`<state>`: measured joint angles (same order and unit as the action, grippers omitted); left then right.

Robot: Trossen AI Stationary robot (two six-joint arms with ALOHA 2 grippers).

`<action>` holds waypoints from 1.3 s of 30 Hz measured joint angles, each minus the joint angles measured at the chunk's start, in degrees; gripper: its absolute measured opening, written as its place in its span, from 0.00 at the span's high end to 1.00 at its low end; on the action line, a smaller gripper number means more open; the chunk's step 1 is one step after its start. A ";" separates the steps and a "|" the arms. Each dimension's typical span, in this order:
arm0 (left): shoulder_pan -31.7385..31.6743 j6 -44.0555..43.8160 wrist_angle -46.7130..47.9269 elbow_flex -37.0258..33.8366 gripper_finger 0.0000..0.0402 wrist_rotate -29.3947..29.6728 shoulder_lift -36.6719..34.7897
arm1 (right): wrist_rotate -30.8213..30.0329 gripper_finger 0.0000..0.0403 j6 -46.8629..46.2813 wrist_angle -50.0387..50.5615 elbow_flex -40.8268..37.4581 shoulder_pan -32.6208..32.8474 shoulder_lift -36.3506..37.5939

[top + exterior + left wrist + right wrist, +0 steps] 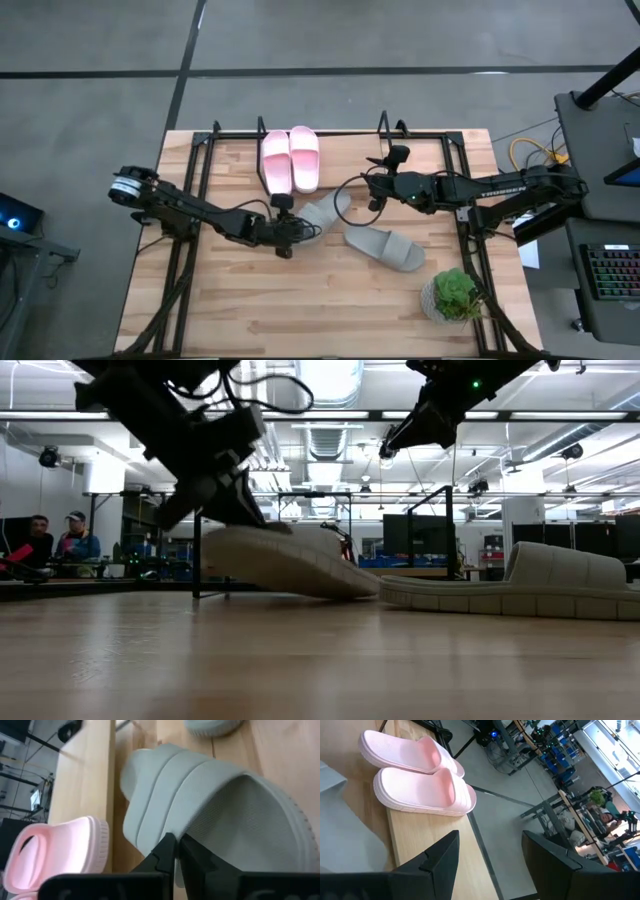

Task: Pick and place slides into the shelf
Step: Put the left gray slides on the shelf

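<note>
Nearest us lies one grey slide [386,248] flat on the worktop [300,310]. Our left gripper [290,232] has its jaws clenched on the second grey slide [322,212], toe raised; it seems light and bendy, best pinched at the rim. Our right gripper [374,184] hovers, jaws released. Farthest, the pink slides [291,159] sit in the shelf [215,135].

Grey concrete floor [330,40] with dark seam lines around the light wood table [300,300]. Keyboard [610,275] on a side desk. Beyond the table: open lab hall, ceiling strip lights [330,380], dark monitors [405,535], two seated people [55,540] (far off, one in a cap).
</note>
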<state>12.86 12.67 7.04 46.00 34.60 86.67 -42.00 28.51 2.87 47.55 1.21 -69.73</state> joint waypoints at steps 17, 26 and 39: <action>1.90 0.05 2.59 -0.17 1.00 7.72 -8.78 | 13.98 0.49 4.53 0.69 0.98 6.77 0.02; 2.21 -0.13 1.60 0.04 1.00 14.15 -10.05 | 27.43 0.49 4.97 5.58 0.77 7.56 0.00; 2.25 2.25 -7.13 0.57 1.00 14.76 -10.06 | 19.22 0.49 15.11 4.15 -1.14 7.66 -3.57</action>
<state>15.11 14.92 -0.09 46.56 49.36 76.62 -22.78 43.62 7.03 46.41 8.87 -73.30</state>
